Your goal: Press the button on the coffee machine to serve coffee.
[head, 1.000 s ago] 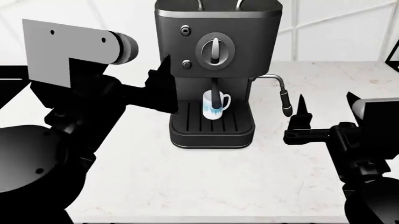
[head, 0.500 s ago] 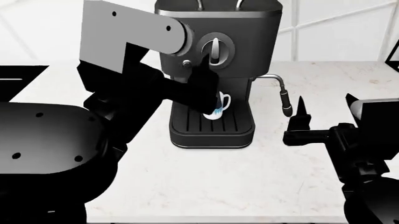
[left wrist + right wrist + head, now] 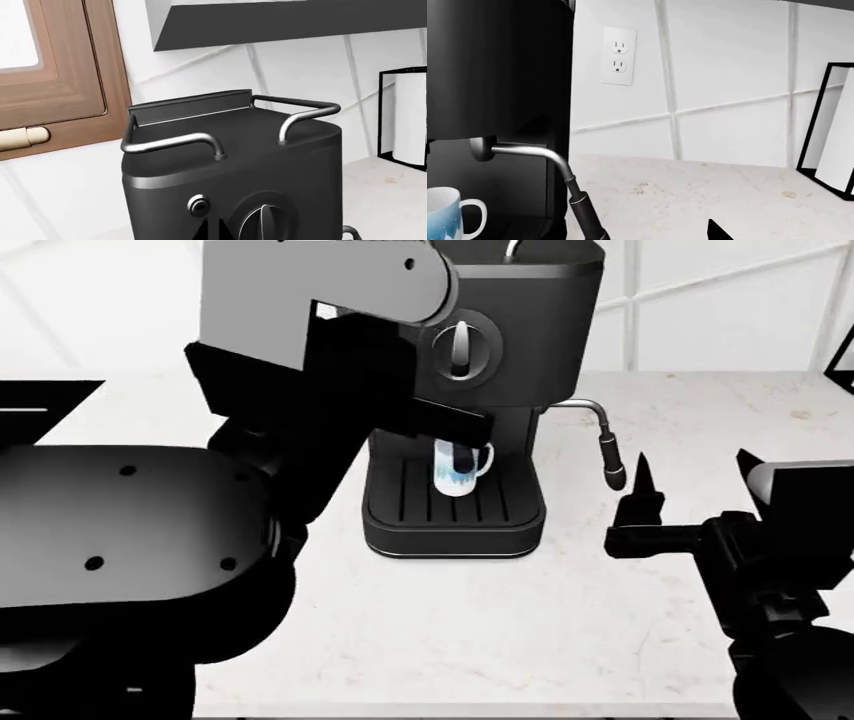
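The coffee machine (image 3: pixel 514 310) stands at the middle back of the counter, with its round silver dial (image 3: pixel 461 345) and slatted drip tray (image 3: pixel 454 508). A white and blue mug (image 3: pixel 463 468) sits on the tray. My left arm crosses the machine's left front and hides both small buttons in the head view. In the left wrist view my left gripper (image 3: pixel 212 231) is shut, its tips just below the upper round button (image 3: pixel 198 205) and beside the dial (image 3: pixel 263 225). My right gripper (image 3: pixel 691 468) is open and empty, right of the steam wand (image 3: pixel 610 462).
A black-framed holder with a white roll (image 3: pixel 827 140) stands at the far right against the tiled wall. A wall outlet (image 3: pixel 617 56) is behind the machine. A wooden window frame (image 3: pixel 67 75) is at the back left. The marble counter (image 3: pixel 534 620) extends in front.
My left arm has swung up and right across the machine's front, from beside it to over the buttons. The right arm has barely moved.
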Motion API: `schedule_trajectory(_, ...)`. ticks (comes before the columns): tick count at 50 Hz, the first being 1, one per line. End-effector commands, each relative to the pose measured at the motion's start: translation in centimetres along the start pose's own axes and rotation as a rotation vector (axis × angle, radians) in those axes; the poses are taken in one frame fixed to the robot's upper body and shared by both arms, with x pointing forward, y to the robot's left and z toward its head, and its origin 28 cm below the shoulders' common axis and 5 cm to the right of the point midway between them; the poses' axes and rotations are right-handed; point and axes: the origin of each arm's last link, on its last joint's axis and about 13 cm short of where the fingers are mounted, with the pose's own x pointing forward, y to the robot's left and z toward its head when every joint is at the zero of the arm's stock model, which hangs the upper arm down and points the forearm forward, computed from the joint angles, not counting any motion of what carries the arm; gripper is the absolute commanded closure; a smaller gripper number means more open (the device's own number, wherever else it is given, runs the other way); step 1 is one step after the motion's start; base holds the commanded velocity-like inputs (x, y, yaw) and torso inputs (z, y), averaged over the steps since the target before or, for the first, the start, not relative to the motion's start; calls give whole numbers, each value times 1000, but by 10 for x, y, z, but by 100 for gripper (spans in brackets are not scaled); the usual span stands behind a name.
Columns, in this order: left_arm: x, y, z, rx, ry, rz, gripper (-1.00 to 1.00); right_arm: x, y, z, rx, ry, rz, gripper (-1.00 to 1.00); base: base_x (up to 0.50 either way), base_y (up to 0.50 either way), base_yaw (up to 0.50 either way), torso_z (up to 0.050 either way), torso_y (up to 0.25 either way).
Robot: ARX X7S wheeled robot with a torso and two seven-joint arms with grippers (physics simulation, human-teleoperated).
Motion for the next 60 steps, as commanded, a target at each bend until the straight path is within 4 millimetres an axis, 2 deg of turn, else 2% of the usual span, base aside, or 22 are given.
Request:
schedule_trajectory(1,4,-5,2,6,-54,55,100,1,1,0,4,2,5,-100,0,0,0,0,0)
schedule_trajectory(22,13,-9,-5,28,-24,61,100,-1,-1,-3,10,10,-7,-100,0,0,0,0,0)
schedule_trajectory(37,11,-14,-5,20,-15,24,100,0,-1,-6,14,19,-3,-100,0,0,0,0,0)
schedule_trajectory(54,17,-7,-8,17,4,57,100,1,0,-8,18,23,1,-100,0,0,0,0,0)
schedule_trajectory(60,25,-7,-12,16,10,82,100,1,0,-6,14,22,1,-100,0,0,0,0,0)
